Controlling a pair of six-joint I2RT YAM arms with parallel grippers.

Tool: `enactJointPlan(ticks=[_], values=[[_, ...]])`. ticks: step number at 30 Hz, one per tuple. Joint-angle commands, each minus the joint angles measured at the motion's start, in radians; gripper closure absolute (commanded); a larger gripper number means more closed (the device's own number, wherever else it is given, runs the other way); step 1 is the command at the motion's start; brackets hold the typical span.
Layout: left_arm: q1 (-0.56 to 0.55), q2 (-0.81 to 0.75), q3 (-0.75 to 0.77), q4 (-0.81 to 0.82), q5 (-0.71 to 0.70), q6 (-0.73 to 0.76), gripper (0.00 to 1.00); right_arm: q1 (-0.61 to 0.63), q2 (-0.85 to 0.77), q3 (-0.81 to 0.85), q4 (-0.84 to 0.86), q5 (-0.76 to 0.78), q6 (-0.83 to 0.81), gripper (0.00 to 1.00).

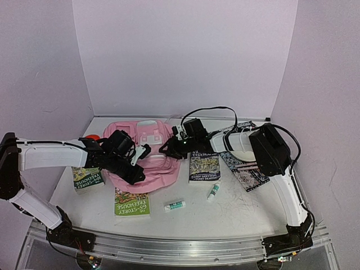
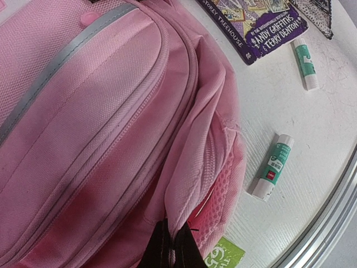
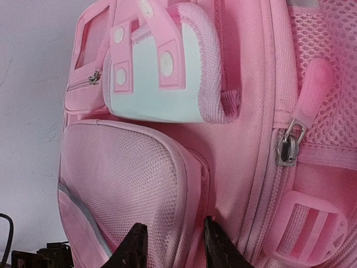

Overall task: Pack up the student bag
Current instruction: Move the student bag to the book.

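Observation:
The student bag point(image 1: 147, 151), a soft pink backpack, lies flat at the back left of the table. My left gripper point(image 1: 133, 164) is at its near left edge and is shut on a fold of the pink fabric point(image 2: 192, 190) beside a zip seam; the dark fingertips point(image 2: 159, 248) pinch it. My right gripper point(image 1: 169, 148) is at the bag's right side. It is open, and its fingers point(image 3: 135, 245) straddle the raised edge of the front mesh pocket point(image 3: 128, 178). The white patch point(image 3: 150, 89) and a zip pull point(image 3: 287, 148) show above.
Books lie round the bag: one at the left point(image 1: 88, 178), a green one in front point(image 1: 131, 201), a dark one point(image 1: 204, 167) and a patterned one point(image 1: 247, 164) at the right. Two glue sticks point(image 1: 175, 206) point(image 1: 213, 192) lie near the front. The table's metal rail point(image 1: 180, 247) is close.

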Motion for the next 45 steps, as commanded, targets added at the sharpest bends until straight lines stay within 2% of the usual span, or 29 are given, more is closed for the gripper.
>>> enactJointPlan(ticks=[1,7,18,25,28,35,41,45], values=[[0.000,0.002,0.014,0.098,0.005,-0.017,1.00,-0.001,-0.015,-0.031,-0.022,-0.061,-0.021,0.64],[0.000,0.018,0.014,0.097,-0.055,-0.035,1.00,-0.026,-0.103,-0.142,0.090,-0.145,-0.017,0.70],[0.000,0.046,0.034,0.097,-0.056,-0.040,1.00,-0.025,-0.137,-0.206,0.271,-0.265,0.032,0.75],[-0.001,0.047,0.024,0.098,-0.047,-0.044,1.00,-0.025,-0.132,-0.214,0.362,-0.293,0.076,0.83],[0.000,0.039,0.018,0.097,-0.044,-0.050,1.00,-0.026,-0.133,-0.218,0.371,-0.272,0.084,0.83],[0.000,0.006,-0.007,0.098,-0.052,-0.068,1.00,-0.025,-0.132,-0.228,0.376,-0.248,0.078,0.91],[0.000,-0.022,-0.024,0.097,-0.038,-0.067,1.00,-0.041,-0.164,-0.271,0.344,-0.221,-0.017,0.85],[0.000,-0.046,-0.036,0.098,-0.029,-0.065,1.00,-0.056,-0.167,-0.243,0.242,-0.201,-0.107,0.78]])
